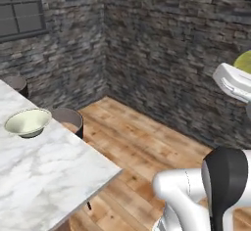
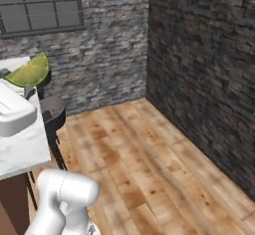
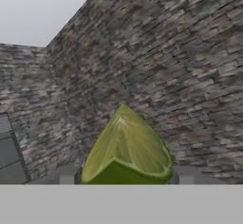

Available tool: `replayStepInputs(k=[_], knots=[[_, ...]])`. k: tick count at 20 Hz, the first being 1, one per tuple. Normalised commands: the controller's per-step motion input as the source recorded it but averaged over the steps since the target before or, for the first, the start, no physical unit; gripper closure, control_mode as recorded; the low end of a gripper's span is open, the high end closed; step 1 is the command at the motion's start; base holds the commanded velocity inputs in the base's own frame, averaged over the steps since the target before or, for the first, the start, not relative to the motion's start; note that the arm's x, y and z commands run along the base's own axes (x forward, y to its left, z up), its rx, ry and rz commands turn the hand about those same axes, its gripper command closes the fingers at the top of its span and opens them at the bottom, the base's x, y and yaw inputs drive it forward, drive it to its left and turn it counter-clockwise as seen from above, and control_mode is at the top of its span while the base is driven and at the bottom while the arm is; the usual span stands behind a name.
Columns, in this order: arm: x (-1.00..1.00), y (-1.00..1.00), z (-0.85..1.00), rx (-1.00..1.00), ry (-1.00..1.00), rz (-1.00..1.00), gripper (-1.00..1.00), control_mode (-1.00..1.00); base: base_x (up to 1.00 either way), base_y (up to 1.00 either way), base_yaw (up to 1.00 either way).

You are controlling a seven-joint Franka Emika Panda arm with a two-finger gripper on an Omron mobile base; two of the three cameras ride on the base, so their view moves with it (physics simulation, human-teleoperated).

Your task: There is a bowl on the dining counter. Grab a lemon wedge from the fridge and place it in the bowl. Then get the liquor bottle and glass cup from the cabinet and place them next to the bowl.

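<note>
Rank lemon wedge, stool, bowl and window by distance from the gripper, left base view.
1. lemon wedge: in the gripper, right edge.
2. stool: beside the dining counter.
3. bowl: on the counter, left.
4. window: top-left wall.

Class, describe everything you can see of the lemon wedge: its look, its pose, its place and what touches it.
The lemon wedge is yellow-green, with pale ribs fanning from its pointed tip and a darker green flat face below. It sits between the two fingertips of the hand, held in the air before the stone wall, not in the bowl.
</note>
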Motion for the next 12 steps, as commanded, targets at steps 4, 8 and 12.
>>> replayStepInputs(k=[4,8,12], knots=[[0.0,0.0,0.0,0.0,0.0,0.0,1.0,1.0,0.6,-0.78,0.38],[0.0,0.0,0.0,0.0,0.0,0.0,1.0,1.0,0.57,-0.71,0.42],[0.0,0.0,0.0,0.0,0.0,0.0,1.0,1.0,0.55,-0.49,0.55]])
